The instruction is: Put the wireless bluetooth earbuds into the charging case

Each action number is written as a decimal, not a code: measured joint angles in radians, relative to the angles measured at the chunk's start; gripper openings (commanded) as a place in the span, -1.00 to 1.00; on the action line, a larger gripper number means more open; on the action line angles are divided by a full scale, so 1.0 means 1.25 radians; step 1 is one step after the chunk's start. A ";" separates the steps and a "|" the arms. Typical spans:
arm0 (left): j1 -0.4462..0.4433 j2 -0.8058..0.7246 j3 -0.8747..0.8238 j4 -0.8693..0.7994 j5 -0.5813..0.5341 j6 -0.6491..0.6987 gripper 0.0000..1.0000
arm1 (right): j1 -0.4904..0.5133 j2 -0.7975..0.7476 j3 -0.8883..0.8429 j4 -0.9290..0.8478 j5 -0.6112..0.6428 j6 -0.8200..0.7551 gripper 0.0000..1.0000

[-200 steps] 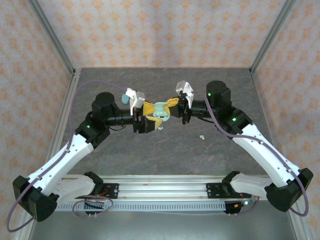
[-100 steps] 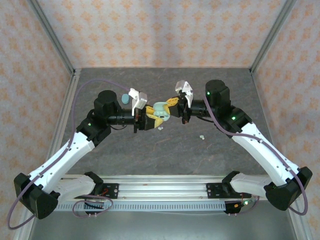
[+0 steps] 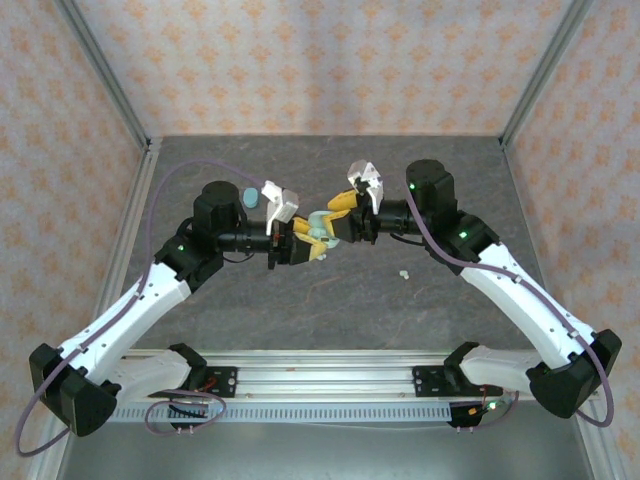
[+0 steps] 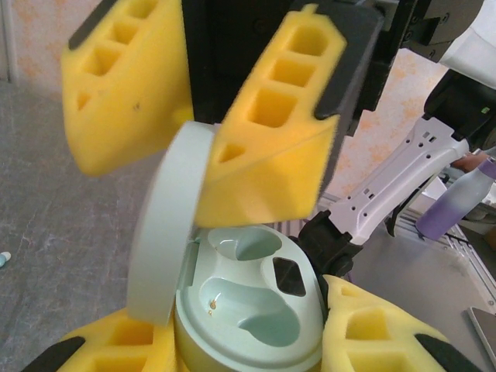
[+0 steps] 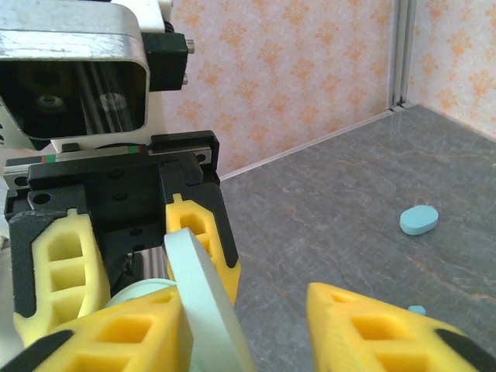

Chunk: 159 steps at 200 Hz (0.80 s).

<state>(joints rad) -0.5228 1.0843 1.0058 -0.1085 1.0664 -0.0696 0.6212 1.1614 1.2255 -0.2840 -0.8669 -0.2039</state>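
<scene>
The mint-green charging case hangs above the table between the two arms. My left gripper is shut on its base. The lid stands open and both wells are empty. My right gripper is open around the lid: the lid leans on the left finger and a wide gap separates it from the other finger. A whitish earbud lies on the table at the right. A pale blue earbud lies near the blue case.
A closed pale blue case lies on the grey table behind the left wrist. Another tiny nub lies on the table at the left edge of the left wrist view. Patterned walls and metal posts enclose the table.
My left gripper has closed on the case base. My right gripper has opened off the lid in the last half second. The right wrist drifted slightly left and the left wrist slightly right.
</scene>
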 measured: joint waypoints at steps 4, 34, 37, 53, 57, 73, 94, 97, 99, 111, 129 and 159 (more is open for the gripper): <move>0.000 0.000 -0.001 0.000 0.000 -0.001 -0.77 | 0.000 0.000 0.000 0.000 0.001 0.005 -0.01; 0.021 0.001 -0.024 0.013 0.001 -0.012 -0.78 | 0.000 0.004 0.000 -0.001 0.003 0.023 0.12; 0.024 0.001 -0.026 0.013 0.002 -0.013 -0.78 | 0.000 0.004 0.000 -0.001 0.003 0.027 0.13; 0.040 0.001 -0.035 0.015 0.003 -0.017 -0.79 | -0.003 0.008 0.000 -0.001 0.003 0.048 0.22; 0.044 0.001 -0.037 0.016 0.003 -0.018 -0.80 | -0.005 0.008 0.000 -0.001 0.003 0.055 0.24; 0.062 0.001 -0.043 0.018 0.005 -0.023 -0.80 | -0.015 0.008 0.002 0.000 0.004 0.089 0.29; 0.085 0.001 -0.056 0.021 0.006 -0.027 -0.81 | -0.033 0.010 0.015 0.000 0.017 0.148 0.31; 0.089 0.001 -0.059 0.022 0.006 -0.027 -0.81 | -0.036 0.010 0.019 0.000 0.023 0.159 0.31; 0.090 0.001 -0.061 0.022 0.005 -0.027 -0.81 | -0.037 0.011 0.021 -0.001 0.026 0.167 0.31; 0.102 -0.002 -0.073 0.023 0.005 -0.027 -0.80 | -0.046 0.015 0.040 -0.006 0.053 0.207 0.28; 0.116 -0.006 -0.091 0.024 0.003 -0.027 -0.81 | -0.061 0.035 0.083 -0.026 0.097 0.274 0.15; 0.126 -0.018 -0.118 0.024 0.000 -0.027 -0.81 | -0.070 0.091 0.110 -0.068 0.172 0.385 -0.02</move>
<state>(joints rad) -0.3653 1.0622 0.8585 -0.0784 1.0660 -0.1032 0.5335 1.2747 1.3636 -0.3695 -0.6521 0.2768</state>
